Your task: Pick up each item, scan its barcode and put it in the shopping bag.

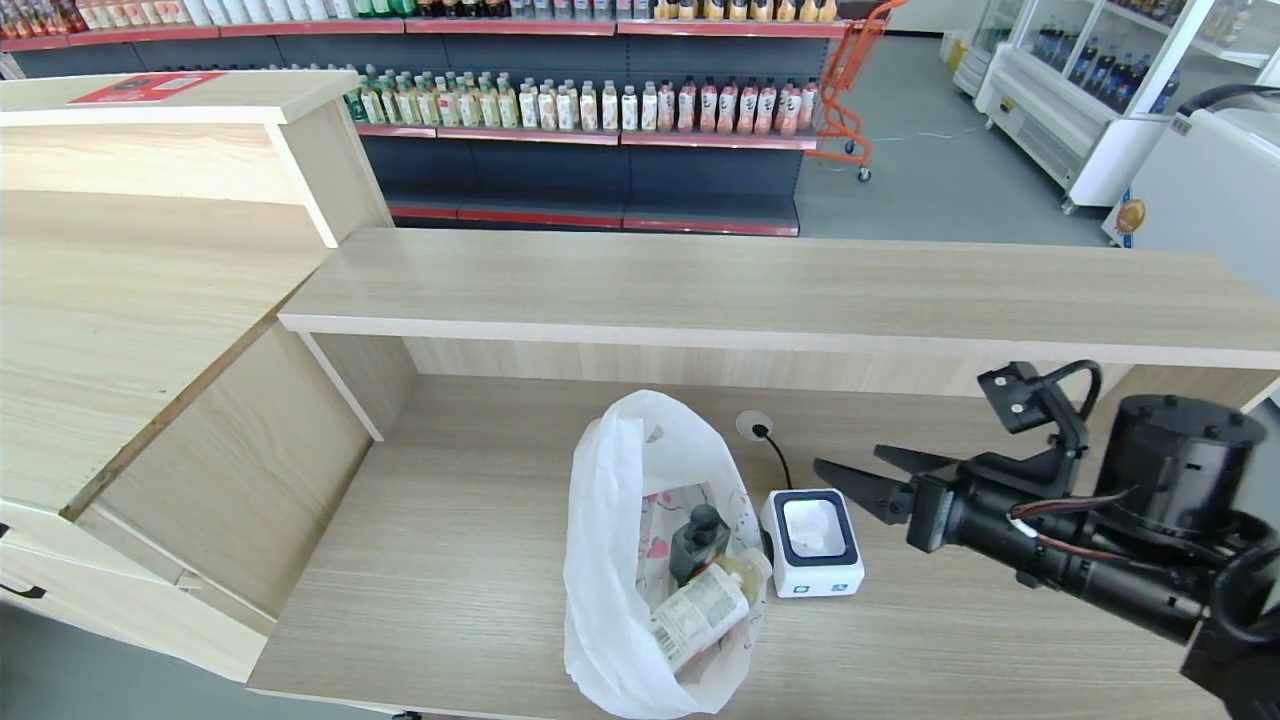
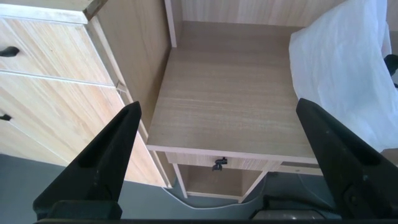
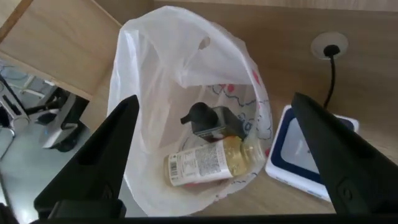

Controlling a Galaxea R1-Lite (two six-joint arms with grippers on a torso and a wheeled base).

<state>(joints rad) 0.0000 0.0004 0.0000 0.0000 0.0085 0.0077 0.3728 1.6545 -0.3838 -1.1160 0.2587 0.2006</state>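
A white plastic shopping bag [image 1: 610, 520] stands open on the wooden counter [image 1: 470, 560]. Inside it lie a dark grey bottle [image 1: 697, 540] and a pale yellow bottle with a white label [image 1: 700, 608]. The bag [image 3: 155, 81] also shows from above with the dark bottle [image 3: 211, 120] and yellow bottle [image 3: 208, 163]. A white barcode scanner [image 1: 812, 542] with a dark-framed window sits just right of the bag. My right gripper [image 1: 865, 475] hangs open and empty right of the scanner, above the counter. My left gripper [image 2: 217, 162] is open and empty over the counter's near-left edge, with the bag [image 2: 342, 68] beside it.
A raised wooden ledge [image 1: 780, 290] runs along the back of the counter. A taller wooden cabinet [image 1: 120, 300] with drawers [image 2: 43, 74] closes off the left side. The scanner's black cable runs to a round port [image 1: 753, 425]. Store shelves with bottles [image 1: 590, 105] stand behind.
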